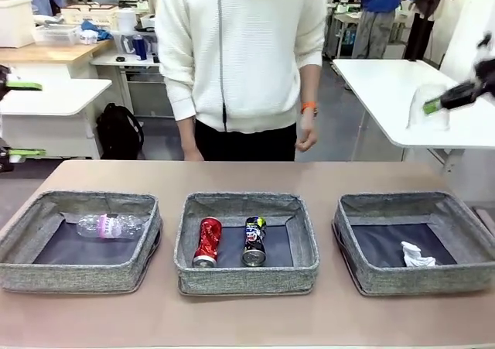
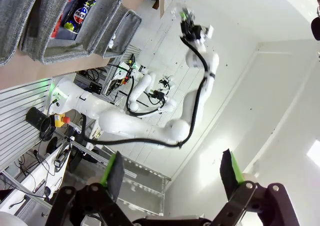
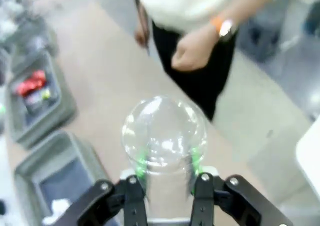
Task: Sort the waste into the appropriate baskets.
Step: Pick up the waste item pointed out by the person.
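Right hand (image 3: 165,186): closed on the clear plastic cup (image 3: 164,136), green pads pressed against its sides near the rim. From the front, the cup hangs high at the right edge of the room, well above and behind the baskets.
Left hand (image 2: 172,173): fingers spread wide with nothing between them, pointed off into the room, away from the table (image 1: 247,318).
Left basket (image 1: 46,268): the clear bottle with the pinkish label (image 1: 112,226) lies on its side near the back wall.
Middle basket (image 1: 246,275): the red can (image 1: 207,241) and the dark multicoloured can (image 1: 254,241) lie side by side, just apart.
Right basket (image 1: 387,275): the small white paper wad (image 1: 416,254) sits towards the front right.
Person: standing at the far side of the table, hand (image 1: 307,136) hanging loose at the hip, not reaching in.
Progress: by my reckoning the cup is the last piece left to sort.
What could go wrong: thin plastic may buckle or slip from the pinch during the long swing down.
Wrong basket: as plastic it likely belongs with the bottle, far across; dropping it sooner would missort it.
Release: let go from height, so light a cup could bounce off a rim onto the table.
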`<state>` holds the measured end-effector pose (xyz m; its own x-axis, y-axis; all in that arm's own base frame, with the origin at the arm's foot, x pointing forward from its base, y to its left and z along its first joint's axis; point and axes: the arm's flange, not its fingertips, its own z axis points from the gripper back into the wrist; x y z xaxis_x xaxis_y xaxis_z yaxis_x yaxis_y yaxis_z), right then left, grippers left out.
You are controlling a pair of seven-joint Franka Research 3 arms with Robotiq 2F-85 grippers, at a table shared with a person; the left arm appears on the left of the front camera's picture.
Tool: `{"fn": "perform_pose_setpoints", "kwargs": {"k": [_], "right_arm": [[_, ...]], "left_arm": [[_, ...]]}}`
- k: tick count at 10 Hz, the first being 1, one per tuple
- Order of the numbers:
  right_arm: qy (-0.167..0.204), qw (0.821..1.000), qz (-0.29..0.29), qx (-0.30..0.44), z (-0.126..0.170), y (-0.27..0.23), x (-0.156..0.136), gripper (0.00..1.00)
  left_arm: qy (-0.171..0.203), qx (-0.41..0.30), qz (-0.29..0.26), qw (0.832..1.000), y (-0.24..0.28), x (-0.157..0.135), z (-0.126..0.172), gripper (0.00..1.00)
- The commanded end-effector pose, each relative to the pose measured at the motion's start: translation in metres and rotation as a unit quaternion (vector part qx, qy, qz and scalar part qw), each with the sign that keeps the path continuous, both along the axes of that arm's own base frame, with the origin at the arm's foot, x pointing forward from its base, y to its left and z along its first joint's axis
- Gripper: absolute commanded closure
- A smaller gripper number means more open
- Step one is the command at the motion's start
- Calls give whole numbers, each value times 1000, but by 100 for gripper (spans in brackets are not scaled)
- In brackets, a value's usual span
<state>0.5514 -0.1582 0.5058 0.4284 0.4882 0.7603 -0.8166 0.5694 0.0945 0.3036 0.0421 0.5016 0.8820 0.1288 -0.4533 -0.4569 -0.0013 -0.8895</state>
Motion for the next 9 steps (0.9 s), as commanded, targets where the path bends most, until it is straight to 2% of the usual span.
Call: {"fn": "perform_pose_setpoints", "kwargs": {"k": [1,2,3,4,6,7,8,9], "right_arm": [[184,979,-42,-76,26,46,-45,63],[219,967,-40,-123,26,59,-66,63],[203,971,-5,-125,20,62,-77,63],[110,988,-59,-95,43,33,-55,63],[110,988,-59,-95,43,33,-55,63],[152,980,-56,-119,37,46,-71,63],[231,959,-162,-19,20,34,-70,63],[220,953,-197,-64,31,46,-74,63]], "left_arm": [[-9,-8,-2,1000,-1,-1,1,0],[-9,-8,-2,1000,-1,-1,1,0],[-9,-8,-2,1000,-1,-1,1,0],[-9,-8,-2,1000,-1,-1,1,0],[-9,-8,-2,1000,-1,-1,1,0],[-9,-8,-2,1000,-1,-1,1,0],[-9,-8,-2,1000,-1,-1,1,0],[-9,-8,-2,1000,-1,-1,1,0]]}}
